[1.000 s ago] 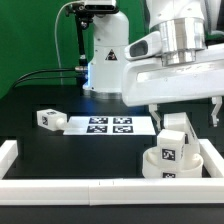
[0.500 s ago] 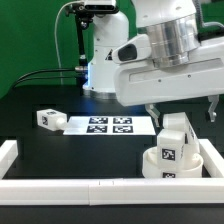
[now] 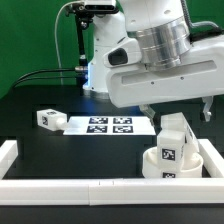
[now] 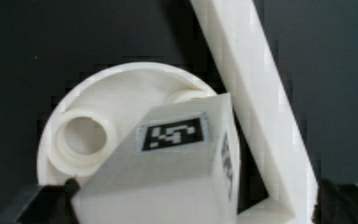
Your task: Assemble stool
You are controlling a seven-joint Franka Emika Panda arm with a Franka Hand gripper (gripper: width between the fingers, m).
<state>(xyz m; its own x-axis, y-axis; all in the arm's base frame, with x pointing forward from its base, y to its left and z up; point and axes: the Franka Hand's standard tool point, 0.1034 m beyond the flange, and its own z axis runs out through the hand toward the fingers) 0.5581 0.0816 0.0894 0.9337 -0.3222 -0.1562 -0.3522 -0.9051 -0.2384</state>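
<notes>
Arm leaned toward ten o'clock, jaws spread wide gripping nothing, leg upright on seat, so it looked released.

Tagged leg on round seat

Exterior view low across table, wrist view close over shared seat
</notes>
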